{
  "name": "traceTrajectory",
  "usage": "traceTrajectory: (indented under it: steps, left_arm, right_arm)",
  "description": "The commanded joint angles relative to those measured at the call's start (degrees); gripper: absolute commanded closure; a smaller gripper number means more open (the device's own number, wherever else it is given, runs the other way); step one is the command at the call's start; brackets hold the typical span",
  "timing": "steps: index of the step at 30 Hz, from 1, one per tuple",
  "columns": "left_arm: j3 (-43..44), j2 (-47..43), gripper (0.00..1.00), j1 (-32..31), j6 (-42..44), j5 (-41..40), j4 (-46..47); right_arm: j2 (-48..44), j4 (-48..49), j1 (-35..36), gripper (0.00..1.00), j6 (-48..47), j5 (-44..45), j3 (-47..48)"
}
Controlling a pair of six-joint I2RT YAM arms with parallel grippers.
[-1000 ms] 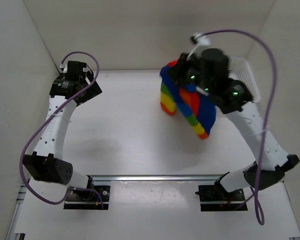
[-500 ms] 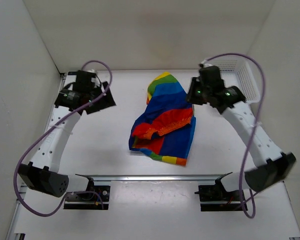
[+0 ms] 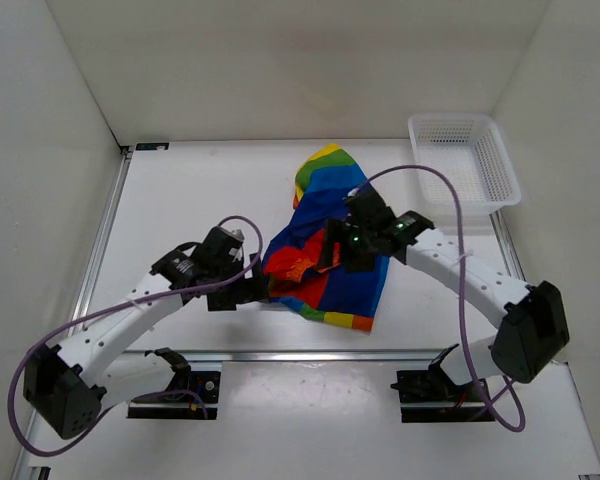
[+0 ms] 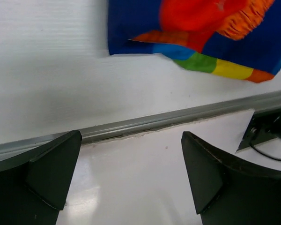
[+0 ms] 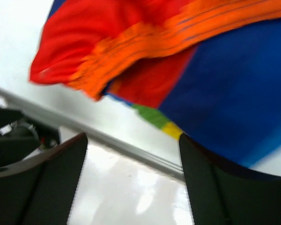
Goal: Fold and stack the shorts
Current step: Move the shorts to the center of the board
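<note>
The shorts [image 3: 330,215] lie in a crumpled heap mid-table, rainbow stripes showing and the orange waistband [image 3: 315,262] bunched toward the near side. My left gripper [image 3: 252,291] is open, hovering by the heap's near-left edge, with nothing between its fingers. In the left wrist view the shorts [image 4: 196,28] lie beyond the open left gripper [image 4: 131,136]. My right gripper [image 3: 333,252] hovers open over the middle of the heap. The right wrist view shows the shorts [image 5: 187,51] just past the open right gripper [image 5: 132,137], blue cloth close by its right finger [image 5: 210,183].
A white mesh basket [image 3: 465,160] stands at the back right corner. A grey metal rail [image 3: 310,353] runs along the near edge of the table, just in front of the heap. White walls enclose the left, back and right sides.
The right gripper, which held the shorts up by the basket, has let them drop on the table and opened. Both arms have swung in to the heap's near side.
</note>
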Motion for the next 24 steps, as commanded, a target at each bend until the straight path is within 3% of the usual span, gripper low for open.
traceTrajectory:
  steps: [1, 9, 16, 18, 20, 21, 23, 24]
  left_arm:
    - [-3.3, -6.4, 0.0, 3.2, -7.0, -2.4, 1.0]
    - [-4.4, -11.4, 0.03, 5.6, -9.9, -5.4, -1.3]
    - [-2.2, -12.5, 0.03, 5.6, -8.2, -5.4, -1.8]
    - [-1.7, -13.0, 0.03, 5.6, -7.6, -5.4, -1.8]
    - [-1.1, -14.2, 0.03, 5.6, -6.9, -5.4, -1.2]
    - [-1.1, -14.2, 0.03, 5.6, -6.9, -5.4, -1.2]
    - [-1.1, -14.8, 0.02, 5.6, -6.3, -5.4, -0.7]
    - [-1.1, -14.8, 0.02, 5.6, -5.8, -4.6, 0.1]
  right_arm:
    - [3.4, 7.6, 7.1, 0.15, 6.5, -4.4, 1.7]
    - [8.4, 24.8, 9.0, 0.13, 24.8, -9.6, -3.1]
    - [14.9, 30.1, 6.0, 0.13, 27.8, -13.0, -3.3]
    - [17.8, 30.1, 6.0, 0.2, 28.4, -13.0, -1.9]
    - [19.1, 30.1, 6.0, 0.35, 28.4, -13.0, -0.7]
    - [19.1, 29.4, 6.0, 0.52, 28.4, -12.2, 0.0]
    - [19.1, 26.5, 5.5, 0.74, 26.0, -10.4, 1.7]
    - [19.1, 24.7, 4.7, 0.94, 24.9, -8.6, 2.9]
